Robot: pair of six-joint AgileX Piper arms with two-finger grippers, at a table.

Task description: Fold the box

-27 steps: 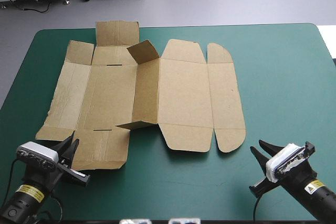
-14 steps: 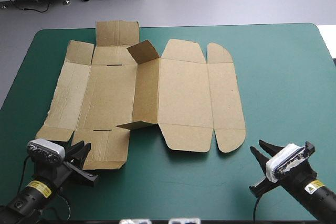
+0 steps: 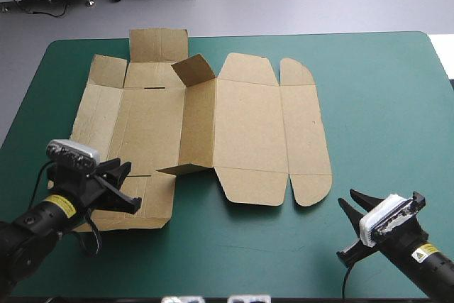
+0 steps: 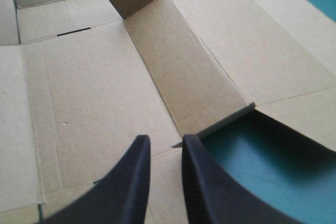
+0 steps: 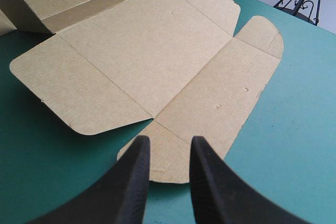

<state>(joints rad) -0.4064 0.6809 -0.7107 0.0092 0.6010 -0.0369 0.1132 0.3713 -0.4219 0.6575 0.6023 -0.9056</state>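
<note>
Item: box, brown, one cut sheet lying flat on the table, left of its centre; nothing lies in or on it; only two small flaps stand up, at either end of the narrow middle strip: the far flap, tilted, and the near flap, its thin edge showing; the rounded flap forms the sheet's right side and lies flat. Edges: the sheet's far tab reaches close to the table's far edge; its left side runs near the left edge; its near-left corner lies under the left arm. Open room: a wide stretch of bare teal-green cover right of the rounded flap, and a band of it along the near edge. Left gripper: over the near-left panel of the box, black fingers parted by a narrow gap with nothing between them; they are well clear of the board; in its wrist view the near flap stands just ahead, with teal-green cover beside it. Right gripper: over bare cover by the near-right corner, clear of the box, fingers likewise slightly spread and holding nothing; the near end of the rounded flap lies ahead of it.
</note>
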